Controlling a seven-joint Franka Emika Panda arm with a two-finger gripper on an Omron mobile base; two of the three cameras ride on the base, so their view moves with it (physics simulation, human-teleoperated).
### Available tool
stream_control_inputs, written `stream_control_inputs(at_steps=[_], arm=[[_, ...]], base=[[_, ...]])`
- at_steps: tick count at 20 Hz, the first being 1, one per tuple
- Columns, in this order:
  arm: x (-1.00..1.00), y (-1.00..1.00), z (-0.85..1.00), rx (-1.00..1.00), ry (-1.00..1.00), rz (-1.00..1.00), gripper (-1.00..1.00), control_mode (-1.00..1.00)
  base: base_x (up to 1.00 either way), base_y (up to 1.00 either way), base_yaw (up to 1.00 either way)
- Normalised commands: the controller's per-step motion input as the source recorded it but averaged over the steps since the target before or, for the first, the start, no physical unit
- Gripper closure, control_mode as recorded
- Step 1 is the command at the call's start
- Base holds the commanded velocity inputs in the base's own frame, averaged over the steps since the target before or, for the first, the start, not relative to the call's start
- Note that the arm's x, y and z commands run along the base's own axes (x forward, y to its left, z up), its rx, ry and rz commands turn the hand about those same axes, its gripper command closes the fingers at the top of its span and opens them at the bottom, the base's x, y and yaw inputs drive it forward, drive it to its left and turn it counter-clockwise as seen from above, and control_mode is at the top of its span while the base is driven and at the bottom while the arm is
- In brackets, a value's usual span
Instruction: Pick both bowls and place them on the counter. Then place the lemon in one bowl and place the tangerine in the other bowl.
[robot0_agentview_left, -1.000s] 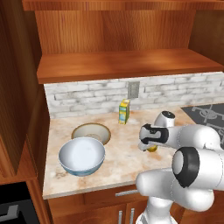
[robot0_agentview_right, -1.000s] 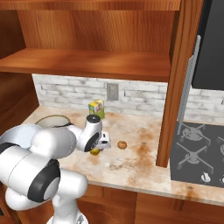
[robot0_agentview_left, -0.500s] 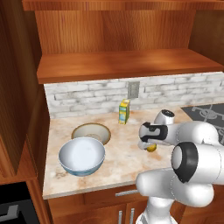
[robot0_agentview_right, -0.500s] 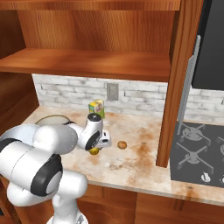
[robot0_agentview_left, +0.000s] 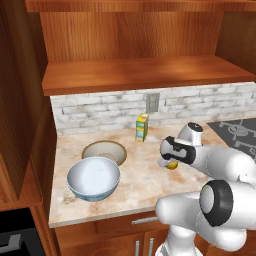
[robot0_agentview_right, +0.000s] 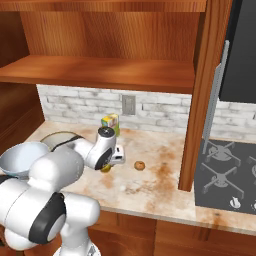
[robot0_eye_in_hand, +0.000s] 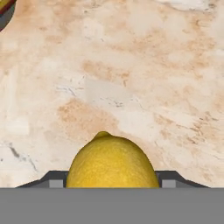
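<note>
The lemon (robot0_eye_in_hand: 111, 162) is just above the counter (robot0_eye_in_hand: 131, 65), wedged between my gripper's (robot0_eye_in_hand: 111, 181) two dark fingertips, which press on both its sides. From the base views, the gripper (robot0_agentview_left: 170, 161) (robot0_agentview_right: 107, 165) is low over the counter (robot0_agentview_left: 140, 175) with the lemon (robot0_agentview_left: 173, 164) (robot0_agentview_right: 105, 168) peeking out under it. The deep white bowl with blue outside (robot0_agentview_left: 93, 178) (robot0_agentview_right: 20, 157) stands upright near the counter's front left. The shallow tan-rimmed bowl (robot0_agentview_left: 104, 150) (robot0_agentview_right: 57, 140) sits just behind it. The tangerine (robot0_agentview_right: 140, 165) rests on the counter a little right of the gripper.
An upright yellow-green carton (robot0_agentview_left: 142, 127) (robot0_agentview_right: 110, 124) stands by the brick backsplash behind the gripper. A wooden cabinet post (robot0_agentview_right: 200, 100) rises at the counter's right end, with the black stove (robot0_agentview_right: 225, 175) beyond it. A wooden shelf (robot0_agentview_left: 145, 72) hangs above.
The fingers have drawn in from wide open until they press on the lemon. The hand has risen a little with the lemon, and bowls and tangerine lie where they were.
</note>
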Motion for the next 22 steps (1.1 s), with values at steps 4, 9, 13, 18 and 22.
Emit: stream_control_inputs(at_steps=[4,9,13,18,22], arm=[[-0.08,0.45,0.45,0.06,-0.19,0.00,1.00,-1.00],[0.08,0.46,0.48,0.09,-0.10,0.00,1.00,-1.00],[0.16,0.37,0.53,0.12,0.00,0.00,1.00,-1.00],[0.10,0.52,0.45,0.02,0.00,0.00,1.00,-1.00],[0.21,0.56,0.36,0.01,0.06,0.00,1.00,-1.00]], base=[[0.00,0.00,0.00],[0.00,0.00,0.00],[0.00,0.00,0.00],[0.00,0.00,0.00],[0.00,0.00,0.00]])
